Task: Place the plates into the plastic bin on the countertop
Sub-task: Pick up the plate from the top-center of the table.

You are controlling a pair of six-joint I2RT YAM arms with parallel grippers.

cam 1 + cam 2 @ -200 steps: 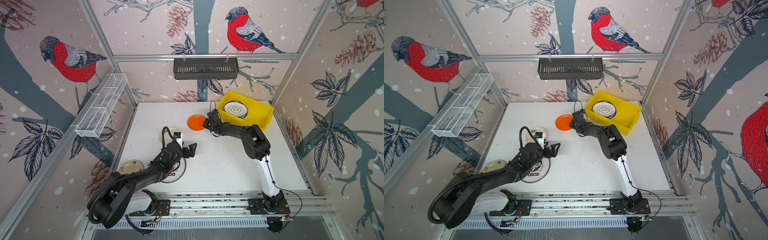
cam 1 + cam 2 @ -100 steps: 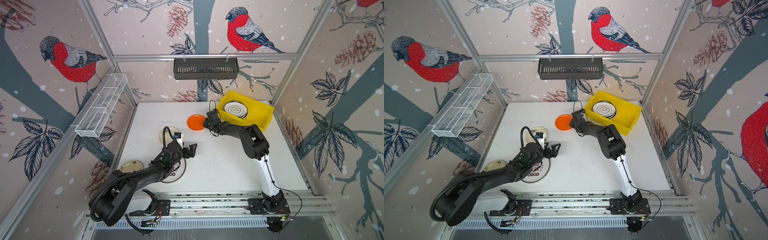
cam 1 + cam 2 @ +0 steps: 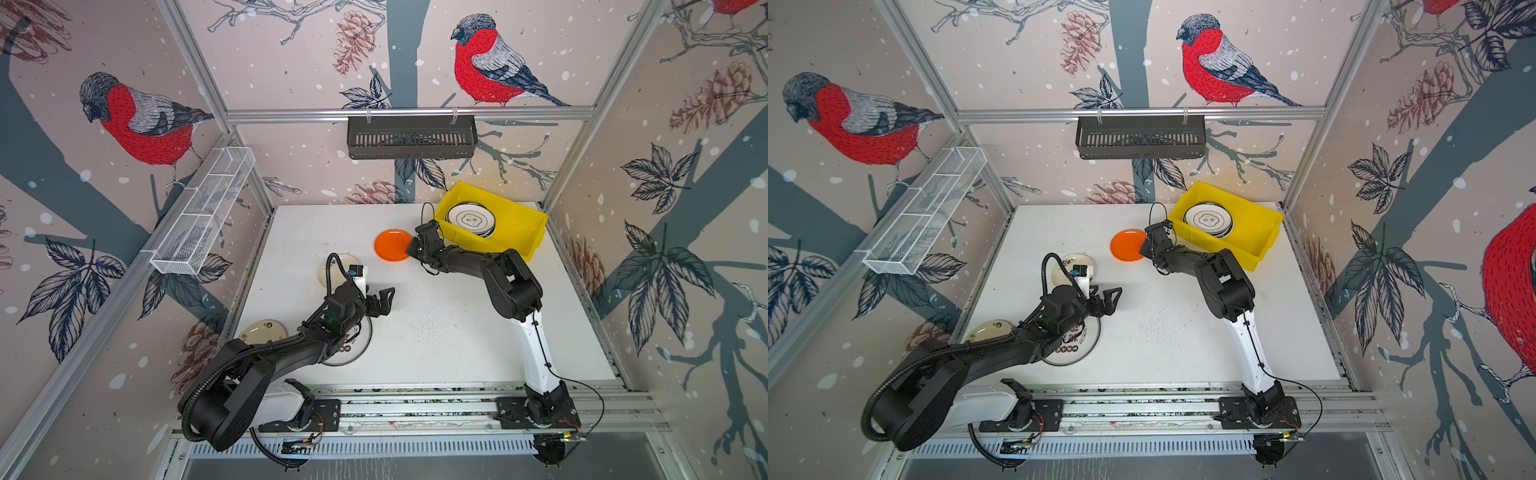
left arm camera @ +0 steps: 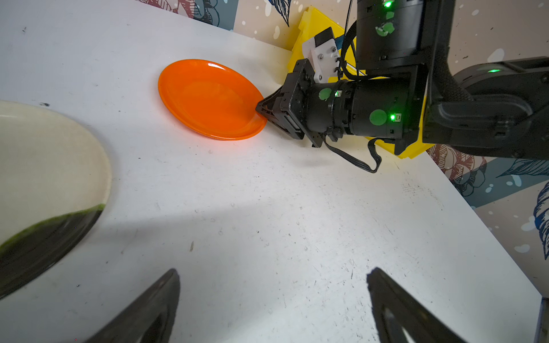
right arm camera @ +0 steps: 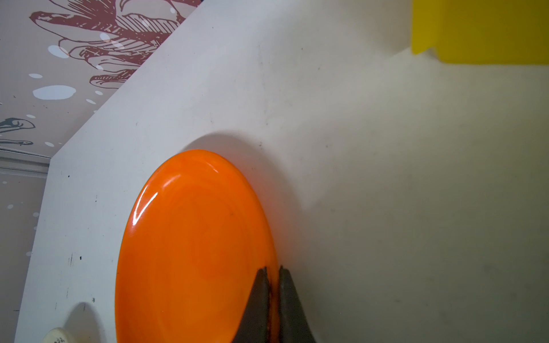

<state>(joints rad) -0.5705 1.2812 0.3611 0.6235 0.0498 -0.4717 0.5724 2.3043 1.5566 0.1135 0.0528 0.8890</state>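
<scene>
An orange plate (image 3: 390,245) (image 3: 1126,245) lies on the white countertop (image 3: 436,332), just left of the yellow plastic bin (image 3: 505,200) (image 3: 1240,199). My right gripper (image 3: 411,249) (image 3: 1143,248) is shut on that plate's rim on the side nearest the bin. The right wrist view shows both fingers pinching the orange edge (image 5: 272,273); the left wrist view shows it side-on (image 4: 260,111). Stacked plates (image 3: 471,218) lie inside the bin. My left gripper (image 3: 384,300) (image 4: 273,273) hovers open over bare table, holding nothing.
A cream plate (image 3: 338,270) is partly hidden by my left wrist. A white plate with red characters (image 3: 353,345) lies under the left arm. Another cream plate (image 3: 262,330) sits by the table's left edge. A black slatted basket (image 3: 411,137) and a white wire basket (image 3: 203,216) hang on the walls.
My right gripper's fingers have closed onto the orange plate's rim. Both arms have stayed almost where they were.
</scene>
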